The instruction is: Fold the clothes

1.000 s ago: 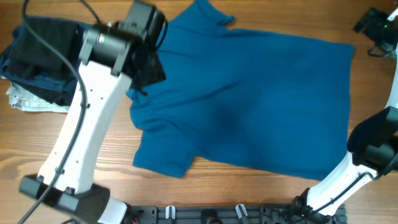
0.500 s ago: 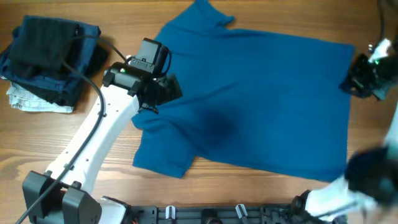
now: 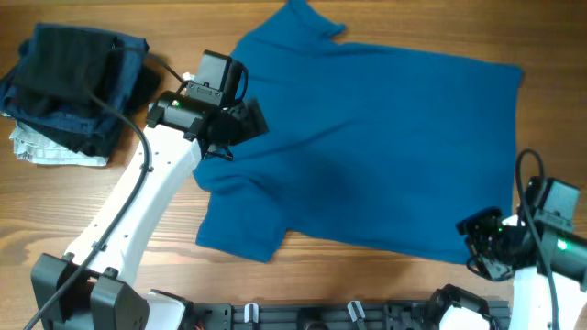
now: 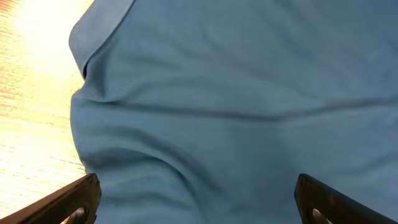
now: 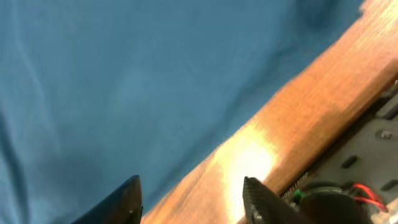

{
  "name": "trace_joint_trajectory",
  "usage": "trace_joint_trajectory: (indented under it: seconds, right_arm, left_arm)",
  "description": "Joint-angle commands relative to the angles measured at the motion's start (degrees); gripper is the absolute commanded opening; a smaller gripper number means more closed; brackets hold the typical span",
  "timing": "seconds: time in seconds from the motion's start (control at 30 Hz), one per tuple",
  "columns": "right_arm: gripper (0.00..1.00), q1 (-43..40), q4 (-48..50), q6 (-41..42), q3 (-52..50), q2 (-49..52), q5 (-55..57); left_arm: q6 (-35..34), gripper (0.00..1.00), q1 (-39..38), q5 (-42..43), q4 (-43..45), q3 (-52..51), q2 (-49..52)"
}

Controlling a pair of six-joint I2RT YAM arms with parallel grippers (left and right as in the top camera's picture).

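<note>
The clothes, one mid-blue T-shirt (image 3: pixel 367 147), lie spread flat on the wooden table (image 3: pixel 138 247) with the neck to the left. My left gripper (image 3: pixel 249 124) hovers over the shirt's left part near the collar. In the left wrist view its fingers (image 4: pixel 81 196) stand wide apart above wrinkled blue fabric (image 4: pixel 249 81), holding nothing. My right gripper (image 3: pixel 475 246) is at the shirt's front right corner. Through the right wrist camera the gripper (image 5: pixel 189 199) is open over the shirt's edge (image 5: pixel 124 74) and bare wood (image 5: pixel 298 112).
A pile of dark navy and black folded garments (image 3: pixel 73 82) sits at the far left on a small whitish cloth (image 3: pixel 41 151). A black rail (image 3: pixel 348 316) runs along the table's front edge, near the right arm's base.
My right arm has swung from the shirt's far right edge down to its front right corner. The left arm has come down over the shirt's left side but still hovers well above it.
</note>
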Motion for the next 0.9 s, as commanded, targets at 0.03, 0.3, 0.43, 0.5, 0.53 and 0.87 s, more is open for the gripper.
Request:
trace_joint_trajectory:
  seconds: [0.03, 0.3, 0.43, 0.5, 0.53, 0.87]
  right_arm:
    - [0.54, 0.1, 5.0, 13.6, -5.0, 9.5, 5.4]
    - [0.79, 0.1, 5.0, 34.1, -5.0, 20.3, 31.9]
    - [0.88, 0.1, 8.8, 34.3, -7.3, 21.1, 32.9]
    - [0.88, 0.1, 13.9, 33.7, -11.0, 21.1, 31.6]
    - [0.86, 0.1, 16.6, 33.7, -13.2, 21.1, 29.9]
    - [0.62, 0.1, 22.8, 27.8, -15.2, 21.5, 26.0]
  left_arm:
    - [1.1, 1.0, 0.3, 0.3, -0.1, -0.1, -1.0]
    - [1.1, 1.0, 0.3, 0.2, -0.3, -0.1, -1.0]
    - [0.8, 1.0, 0.3, 0.2, 0.8, -0.1, -1.0]
    - [0.9, 1.0, 0.3, -0.2, 0.7, -0.1, -1.0]
    - [0.9, 1.0, 0.3, -1.3, 0.7, -0.1, -1.0]
    - [1.1, 1.0, 0.7, -4.7, 0.8, -0.1, -1.0]
